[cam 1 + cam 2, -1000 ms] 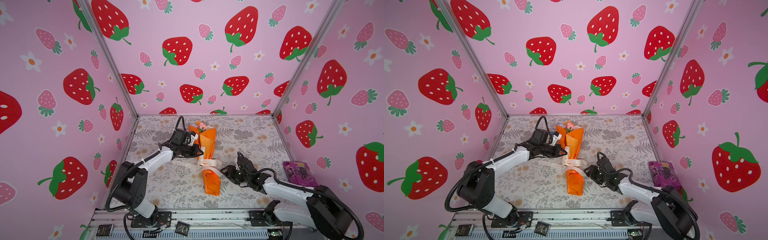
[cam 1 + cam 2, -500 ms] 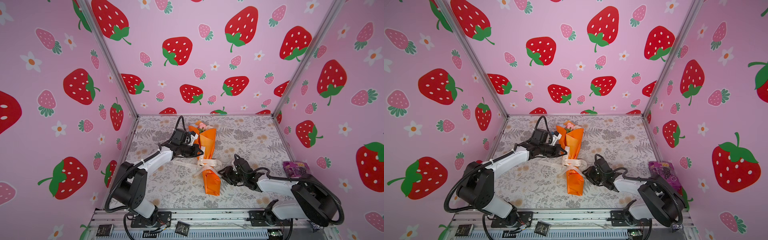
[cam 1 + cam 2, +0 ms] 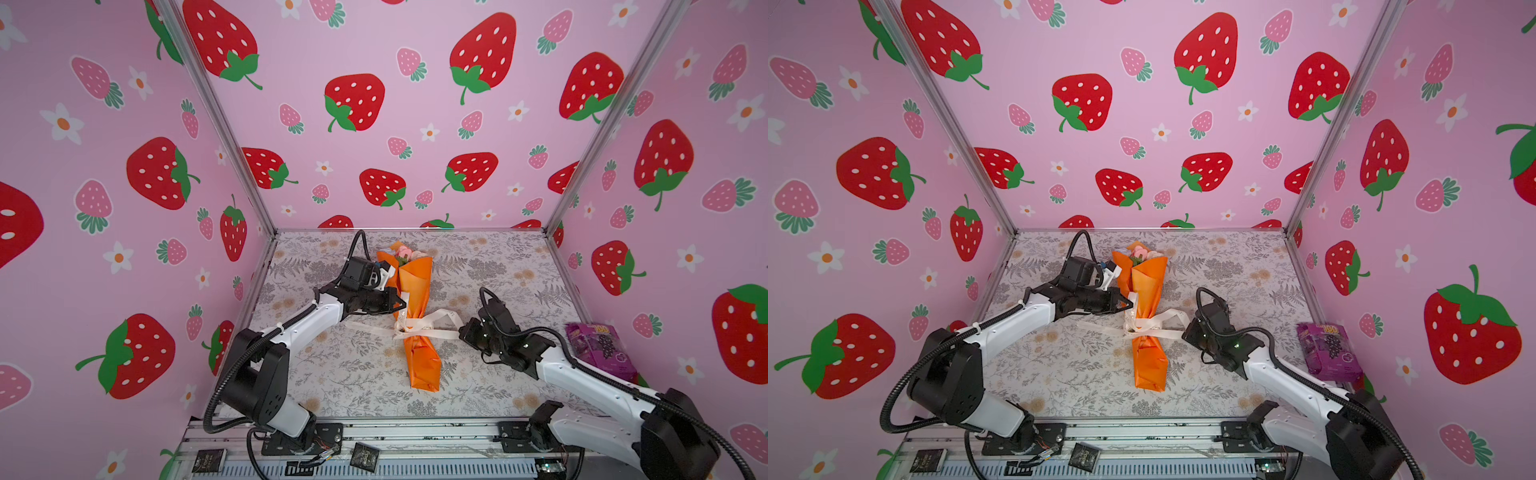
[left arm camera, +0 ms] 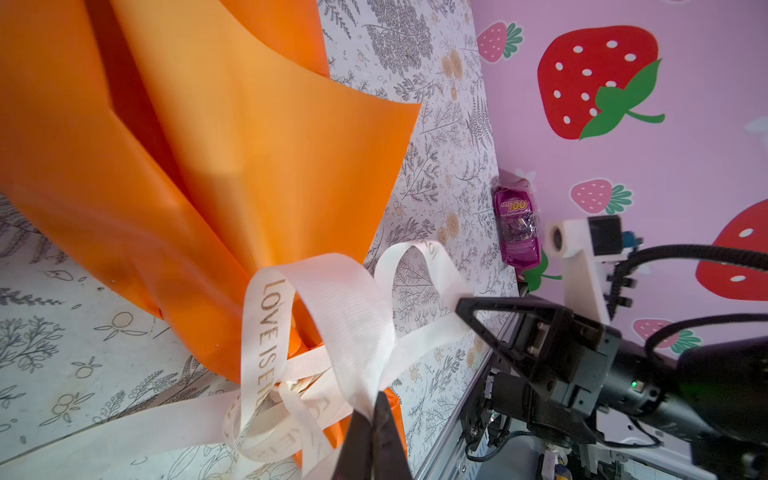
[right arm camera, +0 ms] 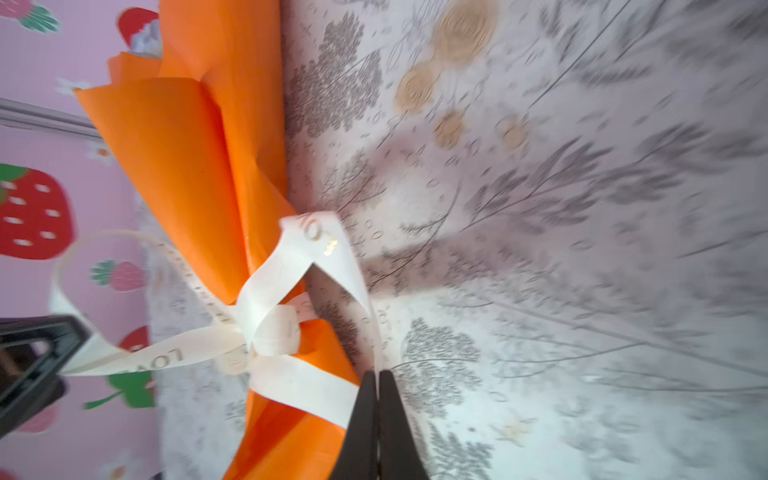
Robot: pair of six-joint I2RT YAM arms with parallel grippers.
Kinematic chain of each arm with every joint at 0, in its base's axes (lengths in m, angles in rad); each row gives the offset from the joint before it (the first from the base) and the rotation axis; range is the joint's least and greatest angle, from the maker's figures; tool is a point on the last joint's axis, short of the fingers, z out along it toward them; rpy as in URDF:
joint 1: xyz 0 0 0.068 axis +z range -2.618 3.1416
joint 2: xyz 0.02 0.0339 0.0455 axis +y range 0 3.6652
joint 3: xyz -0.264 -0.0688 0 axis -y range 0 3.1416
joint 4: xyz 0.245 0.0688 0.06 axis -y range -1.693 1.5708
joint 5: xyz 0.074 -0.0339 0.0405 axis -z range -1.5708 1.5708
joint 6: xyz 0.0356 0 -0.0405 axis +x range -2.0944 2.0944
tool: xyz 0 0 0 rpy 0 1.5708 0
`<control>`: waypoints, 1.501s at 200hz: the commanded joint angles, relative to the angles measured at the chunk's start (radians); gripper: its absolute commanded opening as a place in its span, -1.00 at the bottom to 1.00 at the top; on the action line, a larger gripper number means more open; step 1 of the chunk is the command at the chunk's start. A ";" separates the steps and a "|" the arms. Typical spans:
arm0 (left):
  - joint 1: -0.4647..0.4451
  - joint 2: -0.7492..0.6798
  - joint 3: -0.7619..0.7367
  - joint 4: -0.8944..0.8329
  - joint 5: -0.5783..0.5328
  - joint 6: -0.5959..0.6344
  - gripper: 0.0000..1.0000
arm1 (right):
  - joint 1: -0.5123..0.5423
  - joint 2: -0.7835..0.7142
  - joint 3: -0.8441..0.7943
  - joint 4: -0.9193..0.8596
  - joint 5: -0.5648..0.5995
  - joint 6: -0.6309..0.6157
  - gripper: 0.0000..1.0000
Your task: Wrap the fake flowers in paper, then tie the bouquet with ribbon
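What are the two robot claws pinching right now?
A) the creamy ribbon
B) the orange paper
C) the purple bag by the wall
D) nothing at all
A: the left gripper and the right gripper are each shut on a strand of the cream ribbon that goes round the bouquet of fake flowers.

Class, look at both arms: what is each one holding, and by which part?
Both hold the cream ribbon: left gripper and right gripper each pinch one bow loop in shut jaws, either side of the knot.
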 commanded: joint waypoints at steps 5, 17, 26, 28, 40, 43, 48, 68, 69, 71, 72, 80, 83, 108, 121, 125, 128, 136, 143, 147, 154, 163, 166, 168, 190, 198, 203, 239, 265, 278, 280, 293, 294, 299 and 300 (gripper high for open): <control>-0.004 -0.030 -0.026 -0.008 -0.002 0.010 -1.00 | -0.039 0.025 0.169 -0.391 0.257 -0.368 -0.90; -0.005 -0.035 -0.032 -0.009 -0.001 0.015 -1.00 | -0.041 0.062 0.263 -0.506 0.366 -0.452 -0.89; -0.004 -0.036 -0.035 -0.007 0.002 0.015 -1.00 | -0.040 0.090 0.336 -0.596 0.466 -0.474 -0.89; -0.005 -0.036 -0.036 -0.007 0.004 0.015 -1.00 | -0.040 0.097 0.349 -0.607 0.480 -0.485 -0.89; -0.007 -0.035 -0.039 -0.002 0.009 0.014 -1.00 | -0.042 0.132 0.419 -0.638 0.529 -0.565 -0.89; -0.008 -0.036 -0.040 -0.001 0.009 0.012 -1.00 | -0.042 0.139 0.432 -0.640 0.536 -0.586 -0.89; -0.008 -0.035 -0.040 -0.002 0.010 0.012 -1.00 | -0.042 0.154 0.451 -0.645 0.540 -0.614 -0.89; -0.015 -0.038 -0.041 -0.003 0.009 0.012 -1.00 | -0.042 0.226 0.543 -0.673 0.453 -0.714 -0.90; -0.016 -0.038 -0.042 -0.003 0.009 0.012 -1.00 | -0.042 0.230 0.547 -0.675 0.451 -0.717 -0.89; -0.016 -0.039 -0.043 -0.003 0.007 0.012 -1.00 | -0.042 0.240 0.556 -0.682 0.442 -0.725 -0.88; -0.017 -0.039 -0.043 -0.003 0.007 0.012 -1.00 | -0.042 0.244 0.559 -0.684 0.439 -0.728 -0.87; -0.018 -0.043 -0.046 0.000 0.006 0.011 -1.00 | -0.042 0.280 0.577 -0.706 0.438 -0.738 -0.89; -0.019 -0.045 -0.048 0.002 0.006 0.009 -1.00 | -0.041 0.293 0.578 -0.713 0.440 -0.739 -0.89; -0.025 -0.056 -0.070 0.025 0.002 -0.005 -1.00 | -0.041 0.364 0.537 -0.731 0.420 -0.710 -0.79; -0.030 -0.063 -0.086 0.043 -0.001 -0.016 -1.00 | -0.040 0.371 0.500 -0.700 0.377 -0.713 -0.71; -0.032 -0.064 -0.090 0.046 -0.001 -0.018 -1.00 | -0.040 0.369 0.490 -0.692 0.360 -0.712 -0.69; -0.033 -0.066 -0.093 0.048 -0.003 -0.020 -1.00 | -0.041 0.368 0.483 -0.690 0.351 -0.711 -0.67; -0.038 -0.068 -0.099 0.049 -0.008 -0.021 -1.00 | -0.041 0.368 0.472 -0.688 0.339 -0.705 -0.62; -0.043 -0.070 -0.109 0.053 -0.013 -0.019 -1.00 | -0.040 0.370 0.473 -0.698 0.341 -0.697 -0.59; -0.046 -0.072 -0.113 0.054 -0.014 -0.018 -1.00 | -0.040 0.369 0.475 -0.702 0.347 -0.688 -0.57; -0.049 -0.078 -0.126 0.059 -0.015 -0.017 -1.00 | -0.040 0.364 0.479 -0.707 0.345 -0.679 -0.54; -0.052 -0.088 -0.143 0.069 -0.019 -0.020 -1.00 | -0.040 0.348 0.482 -0.701 0.326 -0.677 -0.47; -0.054 -0.092 -0.150 0.074 -0.021 -0.021 -1.00 | -0.040 0.343 0.483 -0.694 0.316 -0.679 -0.43; -0.055 -0.094 -0.153 0.075 -0.021 -0.022 -1.00 | -0.040 0.336 0.482 -0.690 0.308 -0.681 -0.42; -0.057 -0.132 -0.199 0.106 -0.039 -0.040 -1.00 | -0.040 0.271 0.459 -0.615 0.212 -0.690 -0.27; -0.057 -0.146 -0.214 0.117 -0.048 -0.049 -1.00 | -0.041 0.249 0.456 -0.587 0.185 -0.685 -0.25; -0.058 -0.152 -0.222 0.119 -0.052 -0.052 -1.00 | -0.040 0.236 0.449 -0.568 0.162 -0.685 -0.24; -0.062 -0.175 -0.276 0.139 -0.086 -0.085 -1.00 | -0.041 0.148 0.277 -0.348 0.016 -0.720 -0.18; -0.068 -0.184 -0.331 0.195 -0.108 -0.151 -1.00 | -0.026 0.150 0.176 -0.100 -0.141 -0.777 -0.14; -0.072 -0.188 -0.356 0.217 -0.131 -0.189 -1.00 | -0.002 0.145 0.139 -0.012 -0.105 -0.818 -0.13; -0.073 -0.189 -0.360 0.221 -0.135 -0.195 -1.00 | 0.001 0.144 0.136 -0.002 -0.102 -0.832 -0.13; -0.079 -0.196 -0.390 0.247 -0.156 -0.235 -1.00 | 0.017 0.129 0.094 0.082 -0.062 -0.910 -0.13; -0.080 -0.197 -0.393 0.249 -0.157 -0.238 -1.00 | 0.018 0.128 0.092 0.090 -0.059 -0.912 -0.14; -0.082 -0.204 -0.407 0.264 -0.168 -0.254 -1.00 | 0.020 0.123 0.070 0.124 -0.046 -0.941 -0.15; -0.082 -0.205 -0.410 0.267 -0.171 -0.258 -1.00 | 0.021 0.123 0.066 0.130 -0.045 -0.947 -0.16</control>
